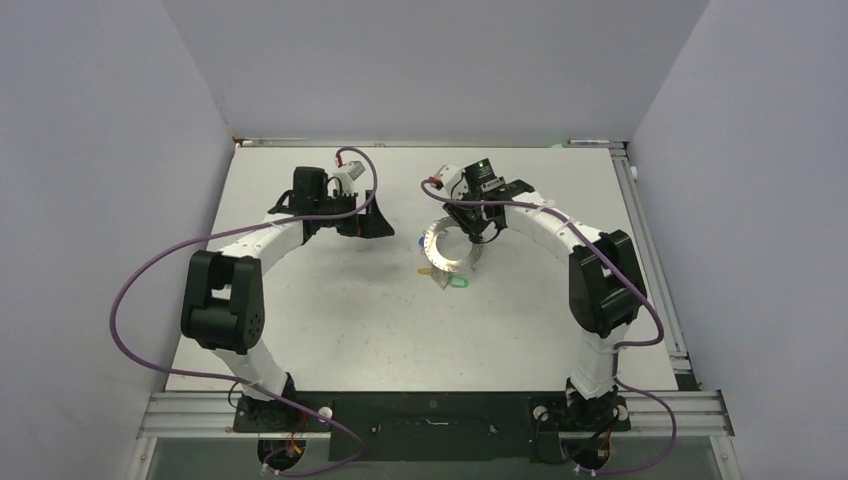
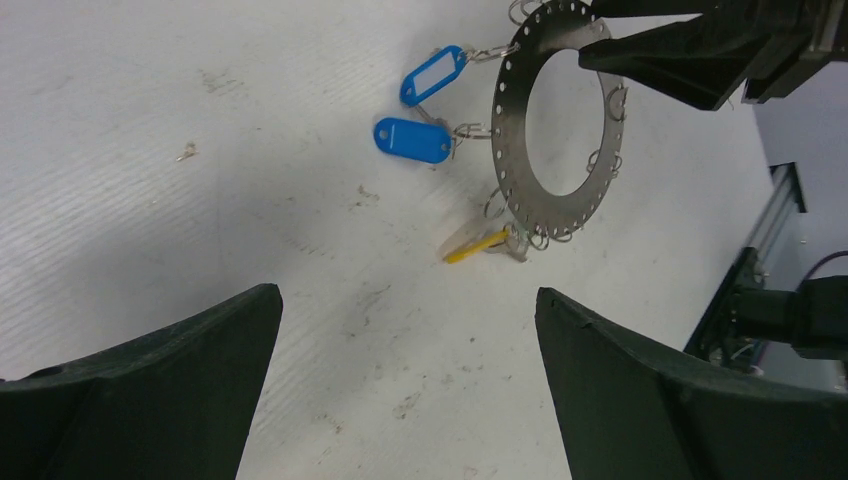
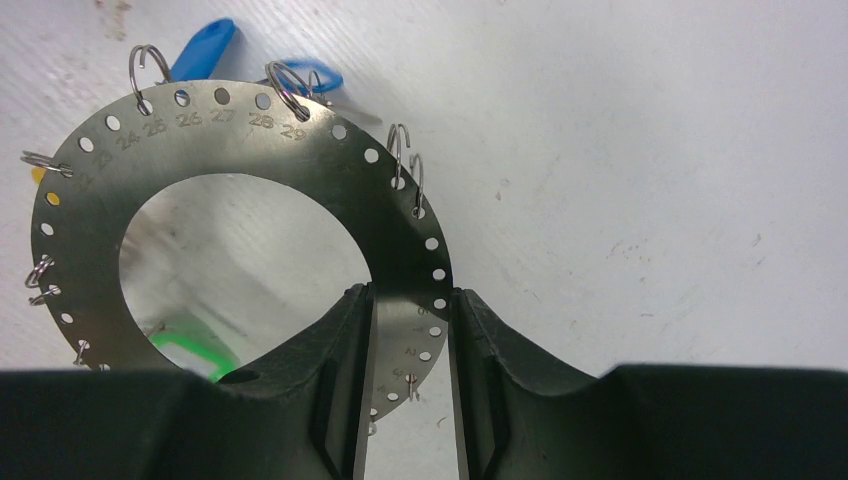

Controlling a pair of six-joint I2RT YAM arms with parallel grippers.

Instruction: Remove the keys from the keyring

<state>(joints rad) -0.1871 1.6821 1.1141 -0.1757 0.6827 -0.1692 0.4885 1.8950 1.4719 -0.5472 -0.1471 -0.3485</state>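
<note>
No key off yet: right jaws pinch the keyring band.
Left jaws gape wide, well apart from it; 2 blue tags, 1 yellow tag and 1 green tag hang from its rim, outside both jaws.

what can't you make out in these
Green tag: right wrist, mostly hidden by keyring and right gripper.
Keyring top: left wrist, cut by the edge and right gripper.
Keys: top view, too small to tell apart.
Yellow tag: left wrist, blurred.
</note>
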